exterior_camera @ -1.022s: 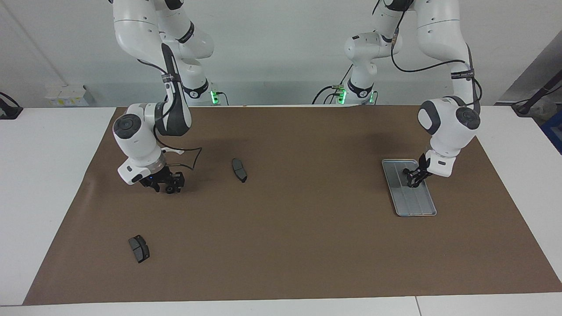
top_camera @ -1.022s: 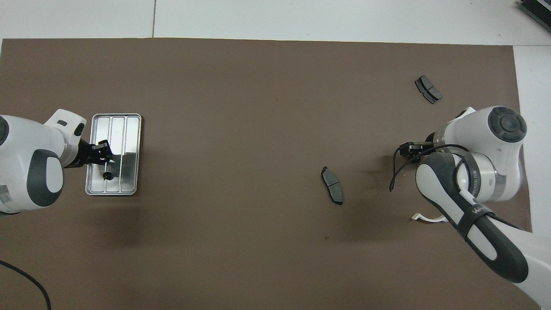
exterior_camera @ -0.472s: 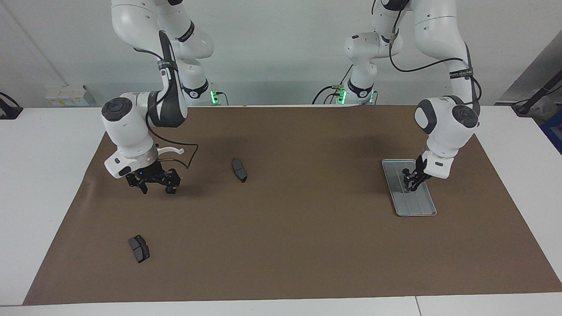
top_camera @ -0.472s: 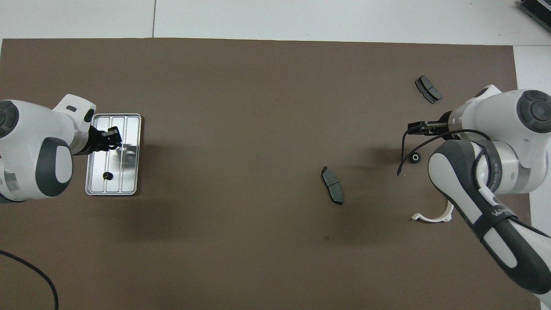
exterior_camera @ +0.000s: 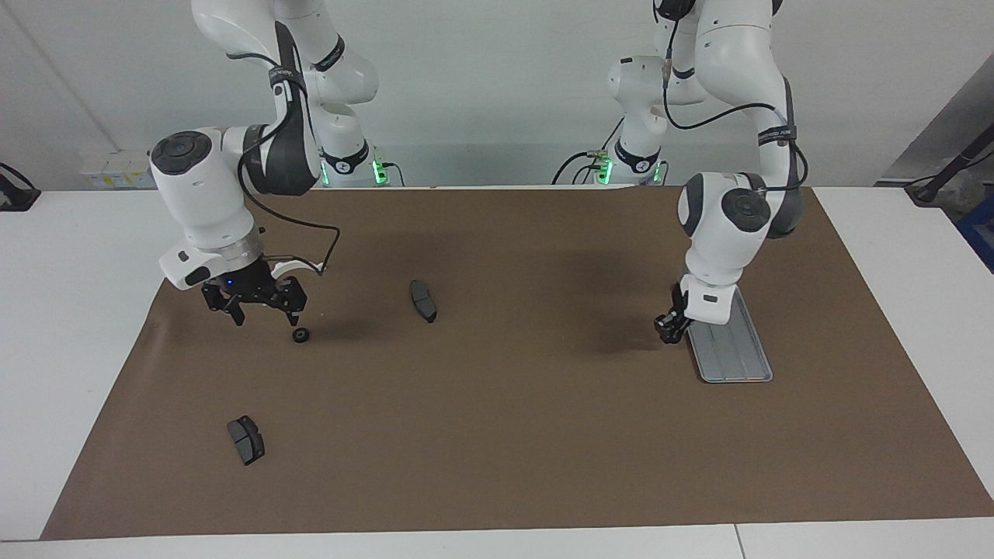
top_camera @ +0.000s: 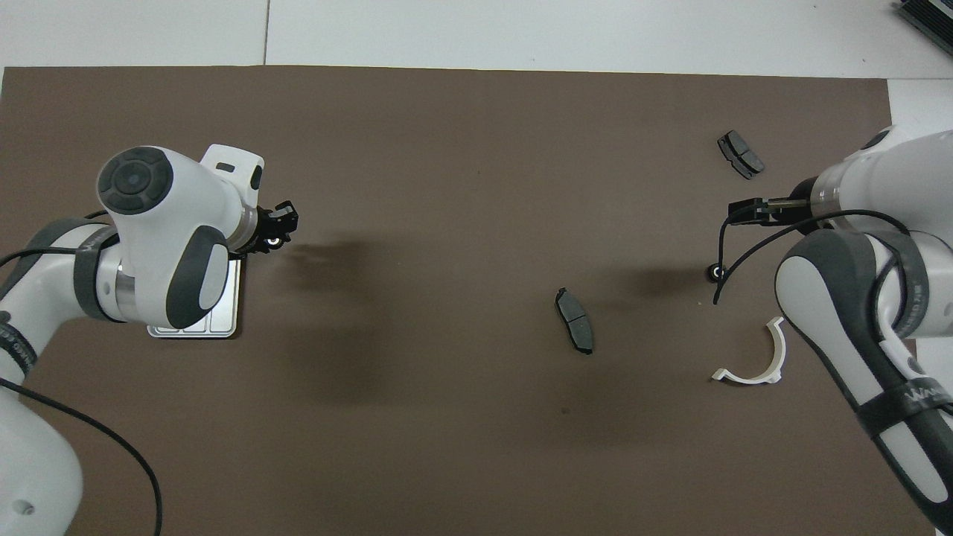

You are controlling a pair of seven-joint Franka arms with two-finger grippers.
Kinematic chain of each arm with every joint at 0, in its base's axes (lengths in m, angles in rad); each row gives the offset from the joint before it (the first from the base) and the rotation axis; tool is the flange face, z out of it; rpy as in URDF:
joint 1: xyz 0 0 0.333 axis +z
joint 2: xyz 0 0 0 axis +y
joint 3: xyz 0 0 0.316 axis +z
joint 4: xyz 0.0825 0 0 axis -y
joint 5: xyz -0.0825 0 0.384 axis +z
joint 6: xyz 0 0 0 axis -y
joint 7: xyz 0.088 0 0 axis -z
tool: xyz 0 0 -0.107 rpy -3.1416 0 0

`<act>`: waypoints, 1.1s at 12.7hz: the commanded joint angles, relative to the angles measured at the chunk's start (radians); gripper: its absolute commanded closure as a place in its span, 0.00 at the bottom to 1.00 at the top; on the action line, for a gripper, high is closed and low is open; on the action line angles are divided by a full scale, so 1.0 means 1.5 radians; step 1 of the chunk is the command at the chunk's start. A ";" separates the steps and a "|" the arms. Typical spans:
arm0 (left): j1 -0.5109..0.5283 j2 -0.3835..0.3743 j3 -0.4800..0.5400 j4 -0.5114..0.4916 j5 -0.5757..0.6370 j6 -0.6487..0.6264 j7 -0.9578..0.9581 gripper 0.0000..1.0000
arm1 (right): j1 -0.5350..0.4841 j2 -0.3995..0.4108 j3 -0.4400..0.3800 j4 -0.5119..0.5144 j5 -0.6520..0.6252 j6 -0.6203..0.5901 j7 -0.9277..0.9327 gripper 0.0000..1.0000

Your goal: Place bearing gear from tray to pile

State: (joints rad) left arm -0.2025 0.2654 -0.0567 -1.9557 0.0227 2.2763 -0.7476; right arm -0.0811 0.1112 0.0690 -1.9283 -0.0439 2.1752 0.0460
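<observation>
The silver tray (exterior_camera: 736,353) lies on the brown mat at the left arm's end; in the overhead view only one corner (top_camera: 223,327) shows under the left arm. My left gripper (exterior_camera: 668,328) hangs over the mat just beside the tray, toward the table's middle. It is shut on a small dark bearing gear (top_camera: 275,240). My right gripper (exterior_camera: 262,309) is open and empty above the pile. A small black ring (exterior_camera: 300,335) lies on the mat under it and also shows in the overhead view (top_camera: 715,273).
The pile holds a white curved bracket (top_camera: 750,366) and two dark brake pads: one (exterior_camera: 423,300) toward the table's middle, one (exterior_camera: 246,439) farther from the robots. The brown mat (exterior_camera: 512,435) covers most of the white table.
My left gripper rose off the tray and moved toward the table's middle. My right gripper lifted and drew back, leaving the black ring on the mat.
</observation>
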 commanded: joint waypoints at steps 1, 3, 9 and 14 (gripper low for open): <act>-0.075 0.014 0.007 0.026 0.011 -0.010 -0.123 0.79 | -0.010 -0.039 0.005 -0.005 0.015 -0.046 -0.008 0.00; -0.133 0.039 0.006 0.058 0.009 -0.010 -0.202 0.79 | -0.011 -0.051 0.005 -0.006 0.015 -0.067 -0.009 0.00; -0.238 0.092 0.004 0.129 -0.044 0.009 -0.265 0.79 | 0.014 -0.049 0.005 -0.007 0.023 -0.064 0.012 0.00; -0.298 0.149 0.007 0.144 -0.038 0.020 -0.281 0.64 | 0.031 -0.041 0.012 0.041 0.061 -0.105 0.032 0.00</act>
State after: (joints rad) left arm -0.6360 0.4679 -0.0643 -1.7745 -0.0284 2.3052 -1.1647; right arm -0.0431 0.0457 0.0749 -1.9054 0.0253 2.0596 0.0703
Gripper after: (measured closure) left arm 0.648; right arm 0.000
